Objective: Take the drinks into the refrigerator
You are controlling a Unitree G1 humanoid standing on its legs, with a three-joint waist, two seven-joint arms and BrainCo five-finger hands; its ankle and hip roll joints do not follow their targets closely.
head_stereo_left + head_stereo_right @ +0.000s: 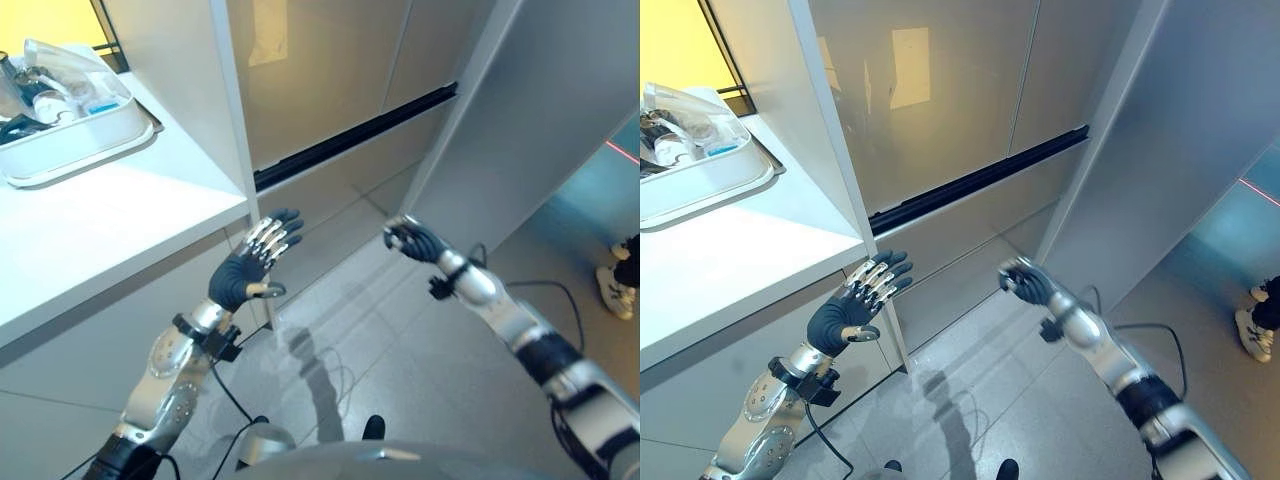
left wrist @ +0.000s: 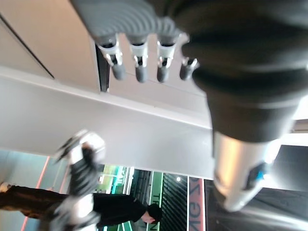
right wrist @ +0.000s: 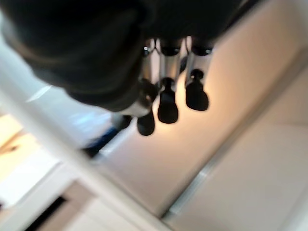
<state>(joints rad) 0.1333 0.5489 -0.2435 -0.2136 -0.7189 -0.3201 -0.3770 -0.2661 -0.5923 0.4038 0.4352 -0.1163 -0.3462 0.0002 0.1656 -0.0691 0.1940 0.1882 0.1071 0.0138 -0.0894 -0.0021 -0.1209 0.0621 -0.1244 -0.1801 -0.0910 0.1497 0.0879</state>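
The refrigerator (image 1: 330,80) has pale metallic fronts split by a dark horizontal gap (image 1: 350,135). A tall grey panel (image 1: 540,130), which looks like a side wall, stands on the right. Drinks and clear plastic items (image 1: 45,100) lie in a white tray (image 1: 95,150) on the white counter (image 1: 120,220) at the far left. My left hand (image 1: 255,262) is raised in front of the lower fridge front, open and holding nothing. My right hand (image 1: 410,240) hovers by the lower edge of the grey panel, its fingers (image 3: 167,103) curled around nothing.
A white upright post (image 1: 232,110) separates the counter from the fridge. A person's shoe (image 1: 615,290) shows on the grey floor at the far right, and a person in dark clothes (image 2: 120,209) stands beyond the panel.
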